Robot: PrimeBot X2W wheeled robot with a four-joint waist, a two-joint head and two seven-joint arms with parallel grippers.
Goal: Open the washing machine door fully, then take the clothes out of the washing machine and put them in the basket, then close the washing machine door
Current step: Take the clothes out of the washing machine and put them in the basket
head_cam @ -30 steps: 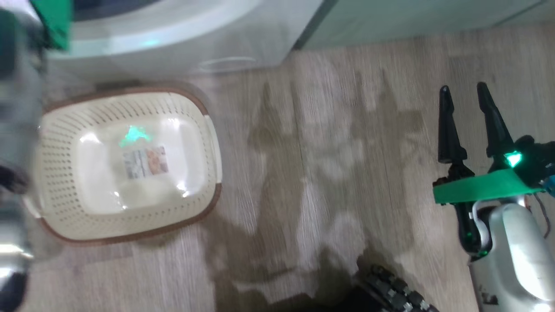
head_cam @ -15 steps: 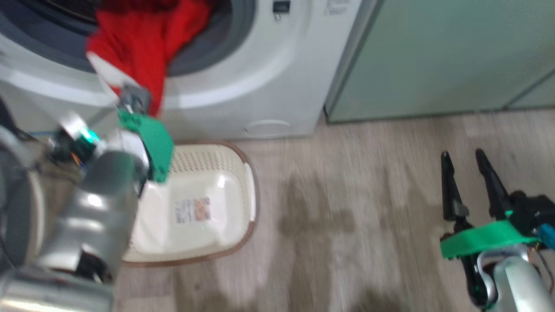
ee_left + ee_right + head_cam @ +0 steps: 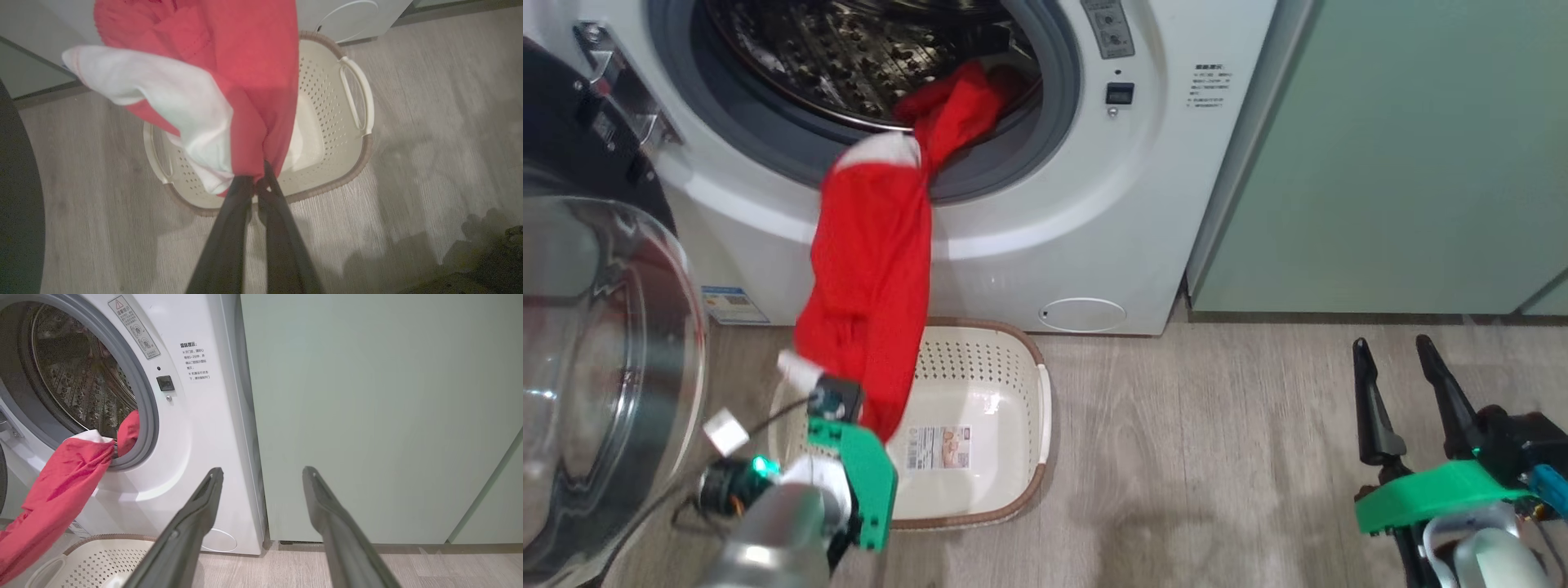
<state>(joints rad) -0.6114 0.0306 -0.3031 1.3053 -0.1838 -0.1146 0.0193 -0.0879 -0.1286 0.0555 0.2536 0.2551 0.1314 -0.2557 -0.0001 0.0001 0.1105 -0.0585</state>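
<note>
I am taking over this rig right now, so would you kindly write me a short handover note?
Left gripper: shut on the clothes, holding their lower end above the basket.
Right gripper: open, empty, off to the right above the floor.
Things: the washing machine door is swung wide open at the left. The clothes stretch from the drum mouth down the front of the washing machine, upper end inside. The basket stands on the floor before the machine.
Done: door opened, clothes gripped and mostly out.
Left: draw the rest out, drop it in the basket, close the door.
</note>
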